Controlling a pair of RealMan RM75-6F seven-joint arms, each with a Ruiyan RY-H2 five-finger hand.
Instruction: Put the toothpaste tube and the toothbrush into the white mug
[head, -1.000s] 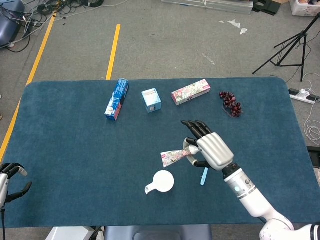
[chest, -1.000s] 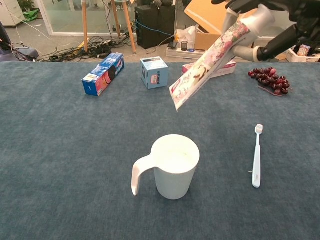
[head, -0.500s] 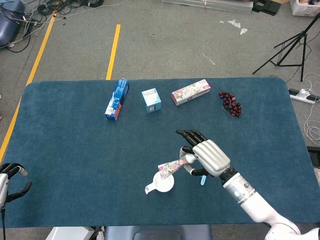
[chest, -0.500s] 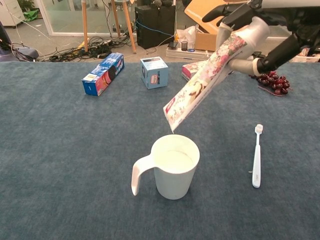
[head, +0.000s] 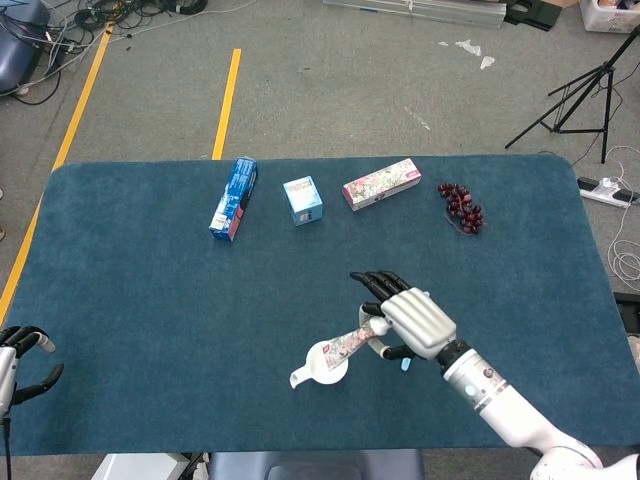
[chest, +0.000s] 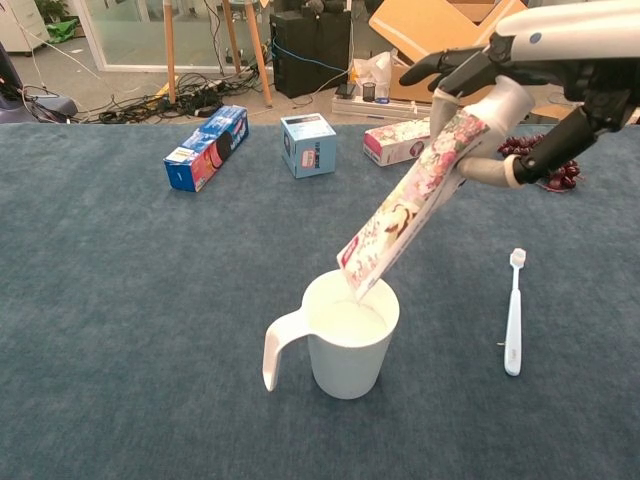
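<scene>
The right hand (chest: 520, 95) grips the cap end of the toothpaste tube (chest: 410, 205), slanted down toward seven o'clock with its flat tail just inside the rim of the white mug (chest: 345, 345). By my reading the tube step is nearly done: it wants a little more lowering, then release. The toothbrush (chest: 513, 315) lies untouched at three o'clock of the mug, with bare cloth around it well inside the table edge (head: 300, 455); the left hand (head: 20, 365) idles empty, fingers apart, at the table's nine o'clock side.

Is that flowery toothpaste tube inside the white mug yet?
Partly: the floral toothpaste tube, held tilted by the right hand, has its lower end just inside the white mug's rim.
</scene>
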